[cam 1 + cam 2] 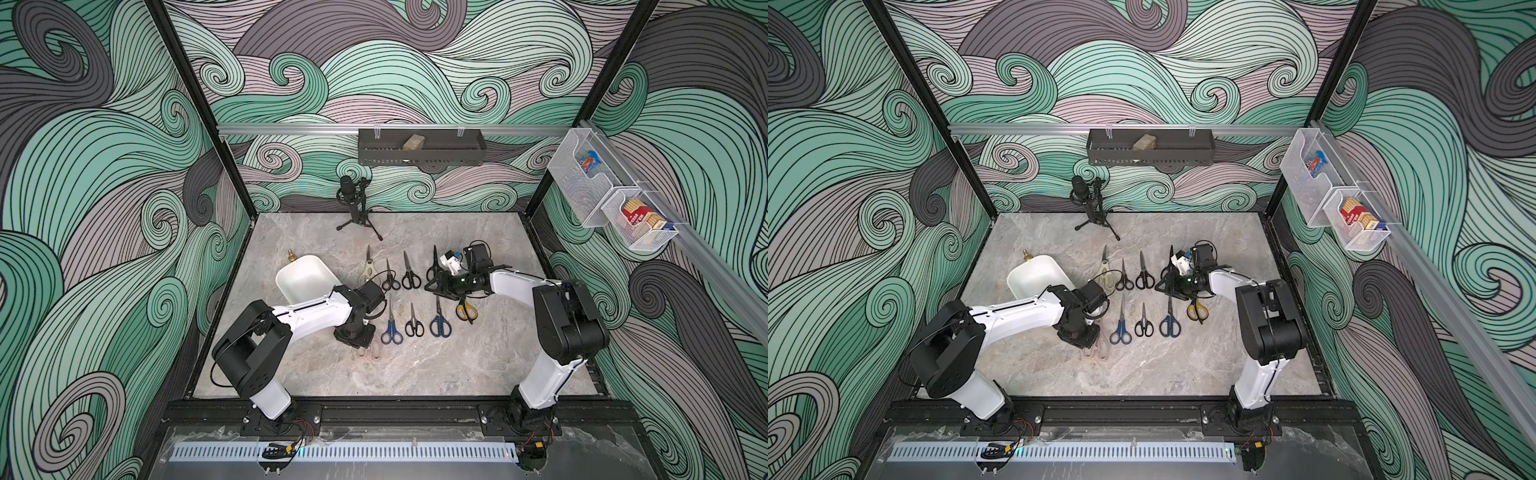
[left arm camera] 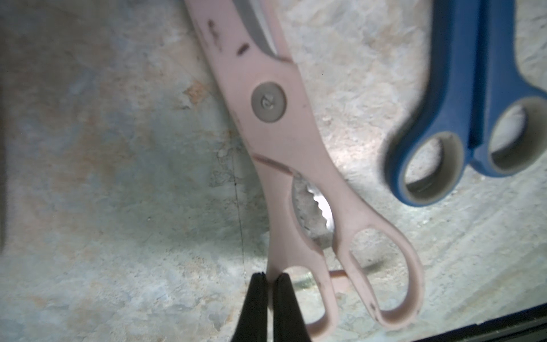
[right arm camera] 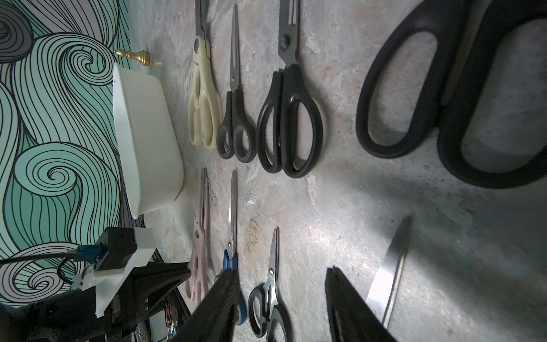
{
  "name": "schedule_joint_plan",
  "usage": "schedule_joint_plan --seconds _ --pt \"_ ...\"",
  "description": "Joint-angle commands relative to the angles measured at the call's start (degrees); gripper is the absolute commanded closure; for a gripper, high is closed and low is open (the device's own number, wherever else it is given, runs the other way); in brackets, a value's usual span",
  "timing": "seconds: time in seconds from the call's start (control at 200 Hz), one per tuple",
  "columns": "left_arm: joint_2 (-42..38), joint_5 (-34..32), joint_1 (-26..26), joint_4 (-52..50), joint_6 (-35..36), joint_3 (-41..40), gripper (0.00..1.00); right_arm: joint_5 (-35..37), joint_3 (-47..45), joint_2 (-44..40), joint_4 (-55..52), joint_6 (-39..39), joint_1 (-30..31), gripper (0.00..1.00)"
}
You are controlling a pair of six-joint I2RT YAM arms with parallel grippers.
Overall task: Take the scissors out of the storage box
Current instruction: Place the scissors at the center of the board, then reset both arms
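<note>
The white storage box (image 1: 305,276) lies tilted at the left of the table, with nothing in it. Several scissors lie in two rows on the marble to its right: cream (image 1: 367,270), black (image 1: 410,276), blue (image 1: 391,330) and yellow-black (image 1: 466,311) among them. My left gripper (image 2: 270,277) is shut on one handle loop of the pale pink scissors (image 2: 278,133), which lie low over the table next to a blue pair (image 2: 473,118). My right gripper (image 3: 281,281) hangs open above the rows, over the gap between them, holding nothing. It hides part of a large black pair (image 1: 433,266).
A microphone on a tripod (image 1: 355,203) stands at the back of the table. A small brass piece (image 1: 292,255) sits behind the box. A black wall tray (image 1: 419,147) and white wire baskets (image 1: 602,195) hang on the walls. A black rail (image 1: 395,409) borders the front.
</note>
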Motion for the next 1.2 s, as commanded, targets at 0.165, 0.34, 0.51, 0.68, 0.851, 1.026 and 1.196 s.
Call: schedule_joint_plan --seconds 0.165,0.34,0.51,0.68,0.851,1.026,1.196 --pt "0.24 -4.0 -0.29 -3.33 0.71 2.69 0.78 -0.79 -0.22 -1.77 -0.27 -0.86 -0.71 0.48" --pt "-1.48 -7.06 -0.28 -4.57 0.26 6.2 0.72 2.13 -0.13 -4.02 -0.4 -1.15 -2.82 0.48" --pt "-4.24 -15.05 0.45 -1.6 2.36 14.55 0.67 14.97 -0.48 -8.78 -0.38 -5.32 -7.2 0.46" --pt "-7.71 -19.91 7.59 12.36 9.36 15.33 0.58 31.08 -2.55 -12.98 3.33 -12.91 -8.8 0.45" --pt "-10.83 -15.43 20.54 32.56 15.02 5.76 0.58 43.65 -13.26 -17.89 19.85 -16.59 -9.23 0.44" --pt "-17.24 -14.59 30.45 52.46 18.46 -9.26 0.47 47.46 -29.19 -22.38 46.42 -20.44 -9.93 0.43" --pt "-16.09 -11.44 38.58 63.56 16.77 -17.37 0.44 52.13 -40.34 -22.73 70.2 -23.05 -9.95 0.33"
